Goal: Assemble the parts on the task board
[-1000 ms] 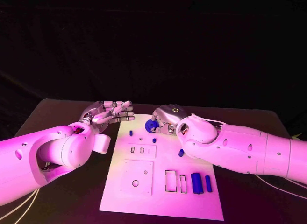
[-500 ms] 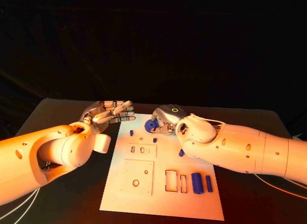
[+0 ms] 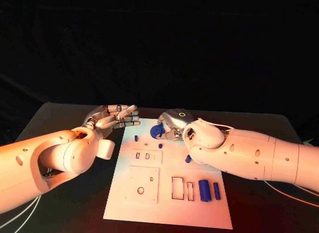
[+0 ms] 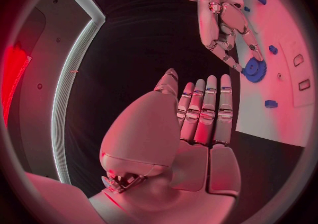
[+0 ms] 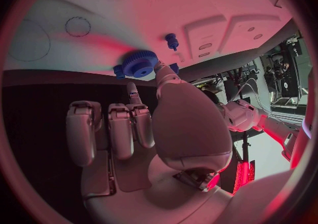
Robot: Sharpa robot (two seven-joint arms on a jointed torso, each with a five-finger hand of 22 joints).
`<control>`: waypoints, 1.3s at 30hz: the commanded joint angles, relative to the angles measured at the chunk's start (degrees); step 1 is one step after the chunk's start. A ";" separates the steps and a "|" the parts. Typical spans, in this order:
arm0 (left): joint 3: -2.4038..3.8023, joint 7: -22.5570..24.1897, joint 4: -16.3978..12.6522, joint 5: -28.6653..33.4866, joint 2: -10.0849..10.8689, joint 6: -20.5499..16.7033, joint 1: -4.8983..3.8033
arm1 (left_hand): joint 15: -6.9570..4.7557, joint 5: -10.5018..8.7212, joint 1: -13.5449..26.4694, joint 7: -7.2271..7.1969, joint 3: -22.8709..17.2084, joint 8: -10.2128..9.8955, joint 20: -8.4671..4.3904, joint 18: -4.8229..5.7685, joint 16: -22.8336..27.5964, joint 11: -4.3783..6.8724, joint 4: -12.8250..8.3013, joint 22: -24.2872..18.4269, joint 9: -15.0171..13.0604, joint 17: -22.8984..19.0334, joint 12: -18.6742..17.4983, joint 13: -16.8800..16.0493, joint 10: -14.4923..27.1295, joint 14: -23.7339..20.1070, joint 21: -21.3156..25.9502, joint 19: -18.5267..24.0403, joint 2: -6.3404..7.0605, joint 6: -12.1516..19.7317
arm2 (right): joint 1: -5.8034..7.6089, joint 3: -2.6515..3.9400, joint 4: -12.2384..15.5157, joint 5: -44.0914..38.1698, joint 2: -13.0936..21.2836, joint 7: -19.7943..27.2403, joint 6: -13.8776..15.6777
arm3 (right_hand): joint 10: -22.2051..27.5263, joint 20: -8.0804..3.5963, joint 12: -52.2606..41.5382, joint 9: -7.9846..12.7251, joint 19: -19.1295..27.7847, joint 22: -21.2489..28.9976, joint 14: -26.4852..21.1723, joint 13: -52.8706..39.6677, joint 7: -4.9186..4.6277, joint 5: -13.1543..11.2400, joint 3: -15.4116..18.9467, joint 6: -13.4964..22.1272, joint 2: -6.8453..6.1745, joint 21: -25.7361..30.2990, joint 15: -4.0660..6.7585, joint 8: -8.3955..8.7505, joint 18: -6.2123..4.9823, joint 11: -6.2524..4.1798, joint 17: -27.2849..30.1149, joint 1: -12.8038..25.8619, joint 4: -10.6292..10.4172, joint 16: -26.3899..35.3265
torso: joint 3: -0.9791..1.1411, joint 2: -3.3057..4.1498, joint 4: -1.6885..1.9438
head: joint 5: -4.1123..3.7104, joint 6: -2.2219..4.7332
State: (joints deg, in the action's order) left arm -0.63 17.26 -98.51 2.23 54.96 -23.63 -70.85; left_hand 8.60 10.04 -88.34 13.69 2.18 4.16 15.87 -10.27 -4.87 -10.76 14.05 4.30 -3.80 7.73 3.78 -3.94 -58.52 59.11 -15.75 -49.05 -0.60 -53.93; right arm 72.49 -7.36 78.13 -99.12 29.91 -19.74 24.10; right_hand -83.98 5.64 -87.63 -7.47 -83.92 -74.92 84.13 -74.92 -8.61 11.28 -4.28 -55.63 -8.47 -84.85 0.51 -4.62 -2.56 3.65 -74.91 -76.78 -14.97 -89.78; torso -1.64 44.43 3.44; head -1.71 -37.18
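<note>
The right hand (image 3: 175, 124) reaches over the far end of the white task board (image 3: 170, 213), pinching a blue gear (image 3: 157, 130) between its thumb and a fingertip; the remaining fingers curl loosely beside it. The gear sits at the board's far edge, though whether it touches the board cannot be told. The left hand (image 3: 114, 118) hovers over the black table (image 3: 61, 116) just off the board's far left corner, holding nothing, its fingers straight and laid side by side. On the board near the gear are two small blue pegs (image 3: 136, 138), and a small blue piece (image 3: 188, 158) lies beside the right arm. At the near end, two blue blocks (image 3: 204, 190) stand next to rectangular slots (image 3: 177, 188).
</note>
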 commanded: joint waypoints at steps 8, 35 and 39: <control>0.04 0.06 0.02 0.11 -0.14 1.36 -0.08 | 0.03 0.21 -0.21 0.09 -0.43 -0.23 -0.01 -0.24 0.16 -0.08 -0.05 -0.08 0.02 0.06 -0.09 0.04 0.39 -0.27 0.26 0.33 -0.23 0.30 | -0.03 -0.01 0.39 -0.05 0.27 -0.23 -1.63 | -3.74 0.47 -0.13 -0.21 -1.55 -9.24 5.87 -12.18 0.16 1.17 0.38 -0.18 0.66 -0.16 -0.43 0.33 0.85 0.21 -15.09 1.12 -1.47 -0.22 | 0.00 -0.02 0.01 | -0.02 0.09; 0.03 0.04 0.21 0.11 -0.24 1.28 -0.08 | 0.03 0.21 -0.21 0.09 -0.43 -0.23 -0.01 -0.24 0.16 -0.08 -0.05 -0.08 0.02 0.06 -0.09 0.04 0.39 -0.27 0.26 0.33 -0.23 0.30 | -0.05 -0.02 -1.74 4.55 -0.86 1.30 -6.18 | -3.85 0.43 -0.24 -0.29 -1.47 -9.19 5.87 -12.33 0.25 1.82 1.03 -0.12 1.74 -0.01 -0.35 0.85 0.81 0.12 -15.09 3.25 -1.72 -0.22 | 0.03 0.02 0.07 | 0.14 0.07; 0.03 0.03 0.24 0.11 -0.22 1.28 -0.08 | 0.03 0.21 -0.21 0.09 -0.43 -0.23 -0.01 -0.24 0.16 -0.08 -0.05 -0.08 0.02 0.06 -0.09 0.04 0.39 -0.27 0.26 0.33 -0.23 0.30 | -0.06 -0.03 -1.12 4.14 -0.32 1.20 -3.89 | -3.88 0.44 -0.27 -0.34 -1.51 -9.25 5.87 -12.38 0.22 2.59 0.95 -0.23 2.04 -0.04 -0.37 0.82 0.82 0.15 -15.09 3.20 -1.55 -0.22 | 0.05 0.00 0.01 | 0.20 0.00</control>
State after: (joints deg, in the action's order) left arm -0.64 17.09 -98.21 2.23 54.84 -23.39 -70.85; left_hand 8.60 10.04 -88.34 13.69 2.18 4.16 15.87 -10.27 -4.87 -10.76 14.05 4.31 -3.80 7.70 3.78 -3.94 -58.52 59.11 -15.75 -49.05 -0.60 -53.93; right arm 72.50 -7.35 76.66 -94.73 29.40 -18.75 19.78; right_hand -83.98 5.64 -87.63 -7.71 -83.92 -74.95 84.12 -74.91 -8.35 13.55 -3.56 -55.90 -6.57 -84.85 0.52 -4.06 -2.57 3.65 -74.94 -74.13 -16.62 -89.78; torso -1.61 44.45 3.49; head -1.54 -37.13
